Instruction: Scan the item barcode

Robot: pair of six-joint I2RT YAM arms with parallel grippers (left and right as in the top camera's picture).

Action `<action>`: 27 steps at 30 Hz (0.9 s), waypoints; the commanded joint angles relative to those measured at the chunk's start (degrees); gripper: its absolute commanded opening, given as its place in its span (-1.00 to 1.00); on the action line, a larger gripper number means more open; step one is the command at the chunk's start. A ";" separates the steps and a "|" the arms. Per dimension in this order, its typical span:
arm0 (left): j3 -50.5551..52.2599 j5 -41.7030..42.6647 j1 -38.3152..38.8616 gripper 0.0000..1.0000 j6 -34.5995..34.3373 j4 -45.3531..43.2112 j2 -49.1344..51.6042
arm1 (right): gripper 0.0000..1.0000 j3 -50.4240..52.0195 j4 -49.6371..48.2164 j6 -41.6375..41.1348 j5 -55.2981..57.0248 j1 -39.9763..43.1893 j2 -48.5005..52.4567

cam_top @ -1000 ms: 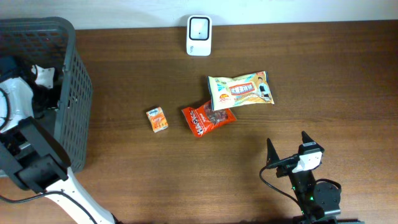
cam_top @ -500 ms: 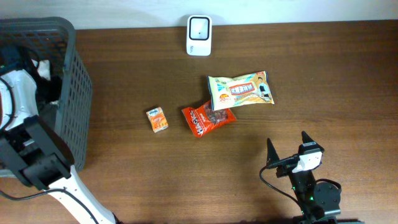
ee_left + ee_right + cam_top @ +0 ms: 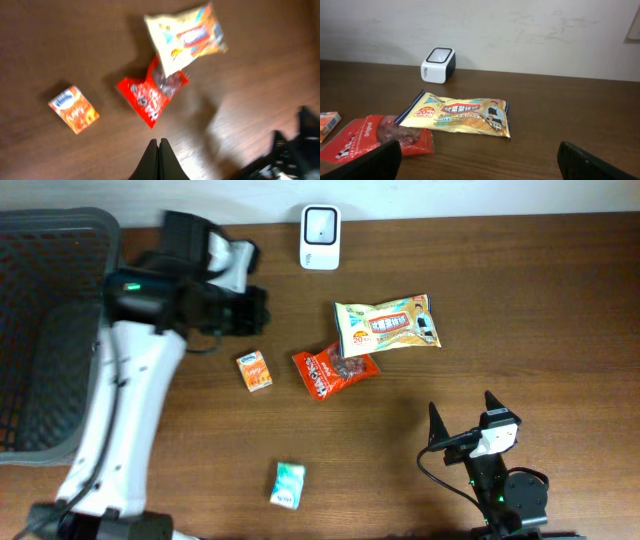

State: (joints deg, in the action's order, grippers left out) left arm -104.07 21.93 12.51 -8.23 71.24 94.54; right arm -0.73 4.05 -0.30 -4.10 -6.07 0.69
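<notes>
Overhead shows you the white scanner (image 3: 320,223) at the far edge of the table (image 3: 560,300); everything else sits on the robot's side of it. The left gripper (image 3: 258,310) hangs above the wood, left of the scanner and a little nearer the robot. In the left wrist view its fingers (image 3: 152,162) are pressed flat together with nothing between them.

Four items lie loose on the table. The yellow snack bag (image 3: 387,325) is the one closest to the scanner, slightly to its right. The red pouch (image 3: 335,371) lies almost straight in front of the scanner, and the bag's corner overlaps it. The small orange box (image 3: 254,371) lies apart from both, in front of the scanner and to its left. The green-and-white pack (image 3: 288,485) is the item furthest from the scanner, near the front edge.

The right gripper (image 3: 460,408) sits far from the scanner, to the front right, with its jaws spread wide and holding nothing. You will find the grey basket (image 3: 60,218) well left of the scanner.
</notes>
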 commanded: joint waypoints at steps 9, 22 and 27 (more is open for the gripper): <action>-5.42 -7.93 -0.68 0.64 5.33 25.49 3.06 | 0.97 0.42 0.15 -0.59 -0.11 -0.31 -0.33; 49.99 -3.65 21.35 0.44 -13.00 -0.09 -3.06 | 0.97 0.42 0.15 -0.59 -0.11 -0.31 -0.33; 59.82 -3.72 21.35 -0.01 -13.44 -15.80 -3.06 | 0.97 0.42 0.15 -0.59 -0.11 -0.31 -0.33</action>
State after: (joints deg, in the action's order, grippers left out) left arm -46.37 17.80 33.74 -20.95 58.50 91.59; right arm -0.73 4.05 -0.27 -4.10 -6.07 0.69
